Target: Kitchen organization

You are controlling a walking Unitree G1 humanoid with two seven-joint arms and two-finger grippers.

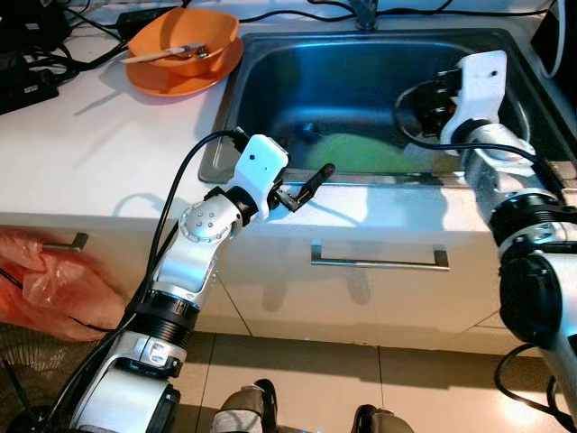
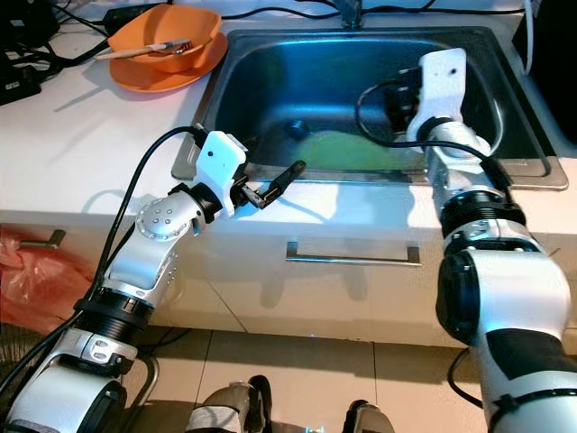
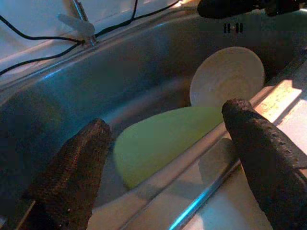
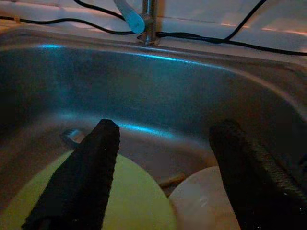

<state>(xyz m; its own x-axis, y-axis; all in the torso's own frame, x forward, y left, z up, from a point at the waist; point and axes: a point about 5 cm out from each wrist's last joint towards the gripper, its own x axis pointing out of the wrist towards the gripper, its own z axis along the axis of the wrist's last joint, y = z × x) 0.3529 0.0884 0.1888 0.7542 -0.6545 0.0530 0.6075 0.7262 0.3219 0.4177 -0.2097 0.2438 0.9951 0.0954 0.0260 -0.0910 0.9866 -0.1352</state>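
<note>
At far left, a red plastic bag (image 1: 50,284) is hanging beside the cabinet front. On the white countertop (image 1: 99,149), an orange bowl (image 1: 185,38) is sitting on an orange plate (image 1: 180,79), with a utensil (image 1: 167,54) lying across the bowl. The left gripper (image 1: 302,187) is hovering over the front rim of the steel sink (image 1: 270,90), its two black fingers (image 3: 72,177) standing apart and holding nothing. Beyond those fingers, inside the basin, a light green plate (image 3: 160,141) is lying flat on the bottom, with a pale cream plate (image 3: 228,76) lying just beside it, toward the robot's right. The tap (image 4: 144,19) is rising at the back edge of the sink, black cables (image 4: 216,38) running behind it. Below the counter, a metal drawer handle (image 1: 379,260) is running across the cabinet front. At right, the right gripper (image 4: 163,177) is hovering nearly level above the basin over both plates, fingers spread apart and empty.
</note>
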